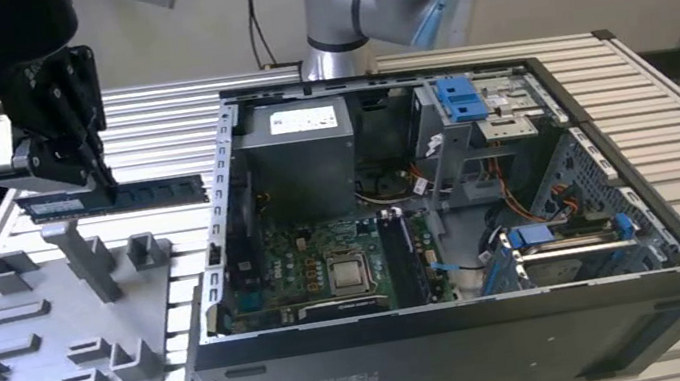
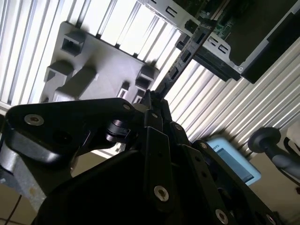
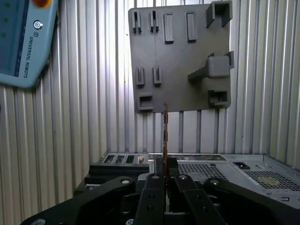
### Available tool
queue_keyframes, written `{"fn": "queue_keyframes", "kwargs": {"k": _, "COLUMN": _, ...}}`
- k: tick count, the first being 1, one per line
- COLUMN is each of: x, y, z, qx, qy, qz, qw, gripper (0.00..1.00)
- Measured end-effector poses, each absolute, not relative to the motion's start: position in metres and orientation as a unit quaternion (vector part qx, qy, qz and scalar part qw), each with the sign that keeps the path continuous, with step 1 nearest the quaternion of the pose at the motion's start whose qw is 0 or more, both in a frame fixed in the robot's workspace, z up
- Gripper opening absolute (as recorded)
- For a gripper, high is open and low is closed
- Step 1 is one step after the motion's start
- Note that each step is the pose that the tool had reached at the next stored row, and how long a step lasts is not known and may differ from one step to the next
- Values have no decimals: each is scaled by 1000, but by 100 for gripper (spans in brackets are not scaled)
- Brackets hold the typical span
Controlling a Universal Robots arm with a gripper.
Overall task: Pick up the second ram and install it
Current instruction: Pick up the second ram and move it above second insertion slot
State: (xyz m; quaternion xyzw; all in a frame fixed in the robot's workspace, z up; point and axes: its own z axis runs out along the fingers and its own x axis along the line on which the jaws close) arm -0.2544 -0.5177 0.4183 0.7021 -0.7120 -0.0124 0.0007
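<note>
Pick done, install pending: black pincer (image 1: pixel 100 184) clamped on the long, flat blue circuit-board ram strip (image 1: pixel 158 191), held clear above the grey plastic fixture tray (image 1: pixel 44 326) on the slatted metal counter (image 1: pixel 156 127), beside the open black computer case (image 1: pixel 472 353), not yet seated.

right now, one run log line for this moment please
gripper: shut on second ram | second ram: held above grey fixture tray, outside computer case | computer case: open | install: not done
</note>
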Motion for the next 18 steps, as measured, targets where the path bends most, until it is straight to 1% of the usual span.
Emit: {"fn": "queue_keyframes", "kwargs": {"k": 18, "x": -223, "y": -518, "z": 418, "qx": 702, "qy": -712, "qz": -12, "qw": 1, "gripper": 14}}
